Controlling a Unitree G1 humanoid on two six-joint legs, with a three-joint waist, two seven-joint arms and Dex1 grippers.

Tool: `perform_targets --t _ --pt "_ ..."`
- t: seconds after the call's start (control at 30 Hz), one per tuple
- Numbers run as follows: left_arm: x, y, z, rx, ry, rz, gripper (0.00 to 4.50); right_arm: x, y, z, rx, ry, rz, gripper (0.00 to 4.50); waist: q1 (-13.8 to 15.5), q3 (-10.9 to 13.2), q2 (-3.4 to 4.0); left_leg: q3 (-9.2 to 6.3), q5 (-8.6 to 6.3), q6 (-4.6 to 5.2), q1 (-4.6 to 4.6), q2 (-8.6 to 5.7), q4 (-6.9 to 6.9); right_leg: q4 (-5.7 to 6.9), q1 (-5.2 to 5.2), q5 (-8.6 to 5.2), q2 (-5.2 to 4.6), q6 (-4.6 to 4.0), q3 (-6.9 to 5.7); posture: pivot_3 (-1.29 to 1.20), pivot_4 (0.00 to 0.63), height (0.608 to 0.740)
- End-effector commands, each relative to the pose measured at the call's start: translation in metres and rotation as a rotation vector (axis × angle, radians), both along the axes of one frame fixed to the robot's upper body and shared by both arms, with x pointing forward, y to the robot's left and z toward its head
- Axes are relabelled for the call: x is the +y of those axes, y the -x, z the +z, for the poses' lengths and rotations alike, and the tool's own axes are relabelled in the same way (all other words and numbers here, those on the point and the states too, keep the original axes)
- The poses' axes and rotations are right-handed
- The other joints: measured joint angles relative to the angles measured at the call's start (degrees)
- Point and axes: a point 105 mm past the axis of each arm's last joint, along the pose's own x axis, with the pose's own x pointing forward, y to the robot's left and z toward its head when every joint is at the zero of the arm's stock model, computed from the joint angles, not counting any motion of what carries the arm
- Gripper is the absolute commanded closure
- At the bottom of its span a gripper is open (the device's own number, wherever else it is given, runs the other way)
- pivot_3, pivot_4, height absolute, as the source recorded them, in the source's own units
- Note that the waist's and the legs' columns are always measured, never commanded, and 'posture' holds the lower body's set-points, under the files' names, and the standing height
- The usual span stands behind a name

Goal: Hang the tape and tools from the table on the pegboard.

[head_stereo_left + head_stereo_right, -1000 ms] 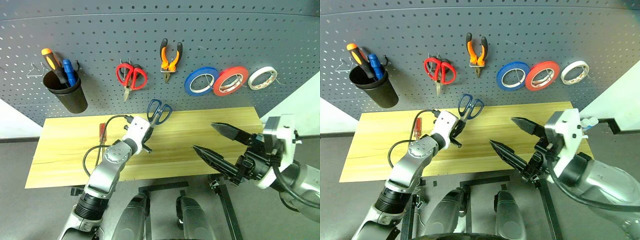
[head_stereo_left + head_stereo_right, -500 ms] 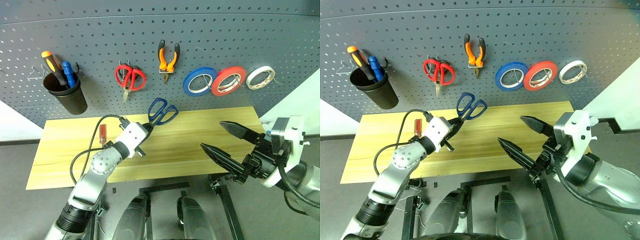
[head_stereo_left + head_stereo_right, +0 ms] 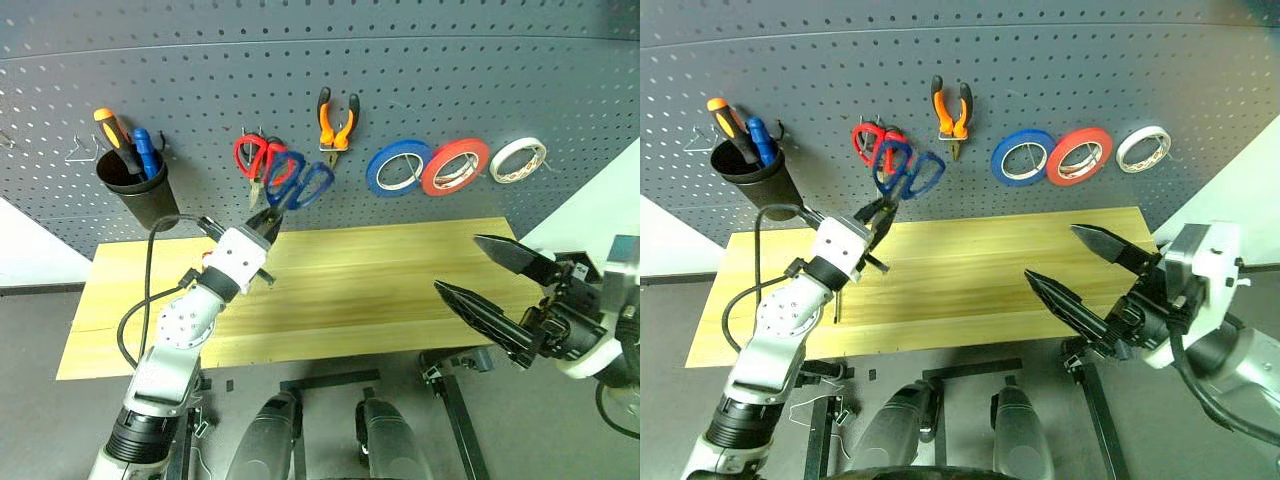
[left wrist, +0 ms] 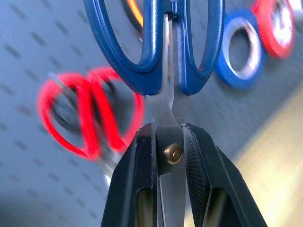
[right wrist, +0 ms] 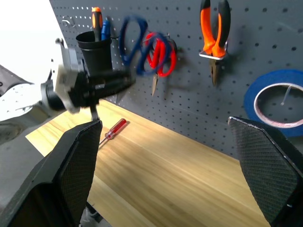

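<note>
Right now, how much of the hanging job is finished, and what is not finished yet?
Done: the red tape and the pliers hang on the pegboard. In hand: the left gripper is shut on the blue-handled scissors, raised in front of the board beside the red scissors. Left: the red screwdriver lies on the table. The right gripper is open, holding nothing.

Red-handled screwdriver flat on table

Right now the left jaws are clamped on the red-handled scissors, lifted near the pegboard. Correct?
Not quite: the left gripper is clamped on the blue-handled scissors. The red-handled scissors already hang on the pegboard. The left wrist view shows it.
</note>
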Motion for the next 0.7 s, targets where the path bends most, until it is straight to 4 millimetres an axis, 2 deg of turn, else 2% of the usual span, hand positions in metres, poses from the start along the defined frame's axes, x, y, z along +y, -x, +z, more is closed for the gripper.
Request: perform_targets --t 0.03,0.33,0.5,0.7 --pt "0.009 0.002 0.018 -0.096 0.029 0.037 4.01 -0.002 0.002 0.005 -0.038 -0.003 -0.01 0.0 0.0 -0.4 0.05 0.01 0.0 0.0 0.01 0.0 0.01 0.0 0.01 0.0 0.0 0.0 0.0 -0.05 0.17 0.74" --pt "0.025 -0.007 0.006 -0.029 0.083 0.085 4.01 -0.003 0.001 0.001 -0.025 0.01 -0.024 0.0 0.1 -0.9 0.06 0.0 0.01 0.0 0.03 0.01 0.04 0.02 0.04 0.01 0.02 0.01 0.0 -0.05 0.178 0.74" --pt "0.021 -0.011 -0.002 0.012 0.091 0.058 4.01 -0.002 0.0 0.001 -0.022 0.011 -0.021 0.0 0.0 -0.9 0.06 0.01 0.01 0.0 0.08 0.01 0.06 0.03 0.09 0.02 0.02 0.01 0.01 -0.05 0.182 0.74" --pt "0.022 -0.014 -0.001 0.016 0.107 0.069 4.01 -0.001 0.0 -0.001 -0.013 0.019 -0.024 0.0 0.0 -0.9 0.06 0.0 0.01 0.0 0.08 0.01 0.06 0.04 0.1 0.02 0.03 0.0 0.01 -0.05 0.182 0.74"
